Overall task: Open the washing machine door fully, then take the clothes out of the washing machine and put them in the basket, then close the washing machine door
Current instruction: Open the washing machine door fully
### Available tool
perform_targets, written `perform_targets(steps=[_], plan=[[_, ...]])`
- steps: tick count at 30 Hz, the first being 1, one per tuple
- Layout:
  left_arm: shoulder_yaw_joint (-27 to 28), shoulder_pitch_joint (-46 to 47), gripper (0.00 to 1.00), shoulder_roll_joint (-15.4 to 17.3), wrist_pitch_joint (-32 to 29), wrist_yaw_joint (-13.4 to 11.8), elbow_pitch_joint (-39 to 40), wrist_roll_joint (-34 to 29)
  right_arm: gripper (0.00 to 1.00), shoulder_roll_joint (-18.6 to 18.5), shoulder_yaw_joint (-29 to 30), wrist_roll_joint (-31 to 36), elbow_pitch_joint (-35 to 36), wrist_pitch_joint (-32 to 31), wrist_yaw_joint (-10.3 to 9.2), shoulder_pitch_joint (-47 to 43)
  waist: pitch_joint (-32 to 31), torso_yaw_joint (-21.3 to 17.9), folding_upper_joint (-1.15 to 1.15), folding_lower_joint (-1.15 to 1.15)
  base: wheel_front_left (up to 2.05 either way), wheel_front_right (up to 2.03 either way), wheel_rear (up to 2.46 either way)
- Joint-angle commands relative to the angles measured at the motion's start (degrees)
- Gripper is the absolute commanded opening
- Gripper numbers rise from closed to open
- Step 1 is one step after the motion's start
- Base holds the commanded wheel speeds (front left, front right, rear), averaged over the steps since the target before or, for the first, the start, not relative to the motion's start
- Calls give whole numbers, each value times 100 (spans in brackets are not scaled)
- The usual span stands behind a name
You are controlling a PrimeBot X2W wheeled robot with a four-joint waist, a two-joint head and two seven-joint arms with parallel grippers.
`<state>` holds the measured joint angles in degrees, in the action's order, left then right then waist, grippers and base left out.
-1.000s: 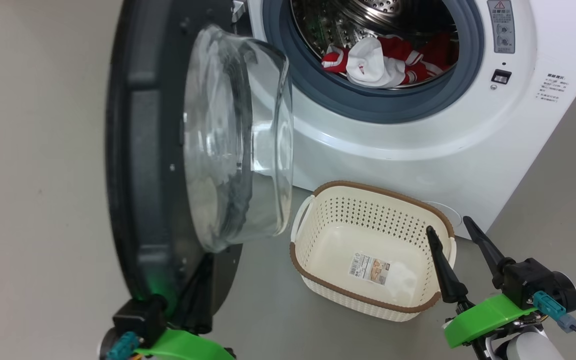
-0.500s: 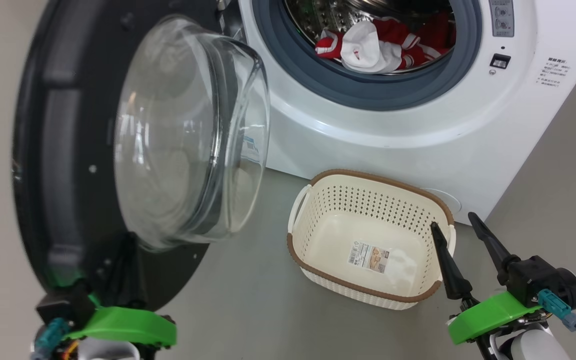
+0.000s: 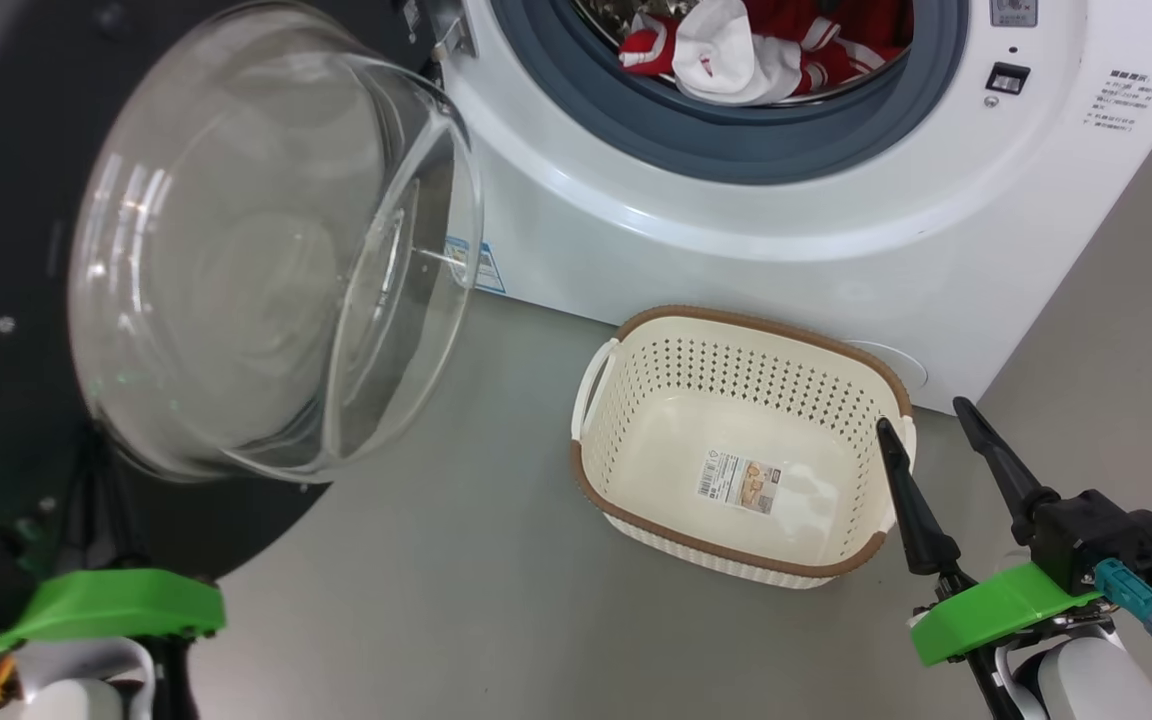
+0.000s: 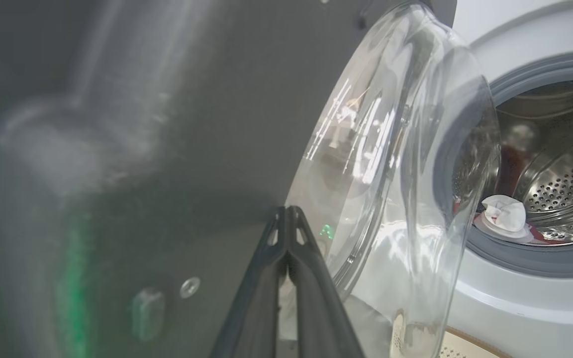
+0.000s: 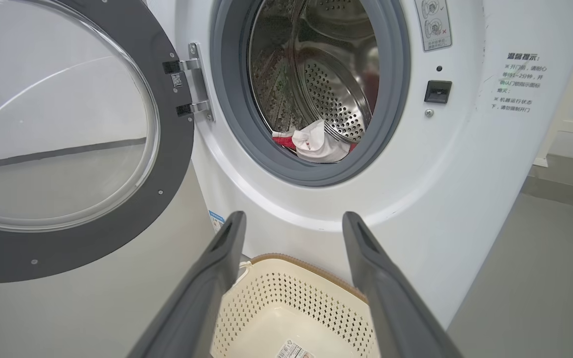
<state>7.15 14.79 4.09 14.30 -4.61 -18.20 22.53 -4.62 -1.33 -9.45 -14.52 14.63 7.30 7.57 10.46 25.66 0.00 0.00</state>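
Washing machine door (image 3: 236, 250) stands swung well out on its hinge (image 5: 192, 87), on the robot's left, its bowl window bulging toward the floor (image 3: 456, 560). The left end effector (image 4: 286, 214) is closed on nothing. Its two fingers are pressed together and lie along the door's black inner face just beside the glass, though I cannot tell whether the tips actually touch it.

That is the main risk as I judge it. A push from shut tips on a glossy face can slide off onto the bowl, or the door can bounce off its hinge stop and drift into the drum mouth.

The right end effector (image 3: 921, 415) is spread wide and empty, near the right-hand end of the basket (image 3: 756, 320). A careless lift toward the drum could clip the brown rim and shove the light basket away.

The clothes (image 3: 736, 50) lie at the drum's front lip, just behind the grey rubber ring (image 3: 736, 150), where trim could snag. The basket sits close to the front of the washing machine (image 3: 736, 230), so a loose garment could drop onto the floor beside it.

Open floor lies between door and basket. The path from basket up to drum looks free.
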Motion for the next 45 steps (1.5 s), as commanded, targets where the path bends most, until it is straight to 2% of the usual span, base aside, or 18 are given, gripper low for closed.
perform_targets(steps=[1,13,22,27,32,39,43,44,45], plan=[[466,256,0,212,69,15,25,-78,100,-43,-123,70,152,37,19,209,44,-17,0,0,0,0,0],[1562,538,0,169,70,351,-273,-563,100,-78,-157,51,128,37,19,271,71,-87,0,0,0,0,0],[1886,551,0,43,70,583,-238,-955,100,-73,-168,45,104,37,19,259,16,-67,0,0,0,0,0],[1727,296,0,-62,70,663,51,-1190,100,-39,-181,34,68,37,19,251,-68,-79,0,0,0,0,0],[1365,-219,0,-115,70,583,602,-1116,100,25,-188,31,98,37,19,218,-175,-128,0,0,0,0,0],[430,-1152,0,-120,70,155,1412,-609,100,101,-181,6,144,37,19,118,-297,-238,0,0,0,0,0],[53,-1597,0,-120,70,-89,1866,-537,100,134,-180,0,207,37,19,38,-376,-326,0,0,0,0,0],[-33,-1695,5,-120,70,-123,1959,-520,100,140,-190,-6,211,37,19,17,-399,-353,0,0,0,0,0],[-106,-1784,31,-120,70,-157,2045,-515,100,144,-192,-12,212,37,19,-1,-418,-383,0,0,0,0,0]])
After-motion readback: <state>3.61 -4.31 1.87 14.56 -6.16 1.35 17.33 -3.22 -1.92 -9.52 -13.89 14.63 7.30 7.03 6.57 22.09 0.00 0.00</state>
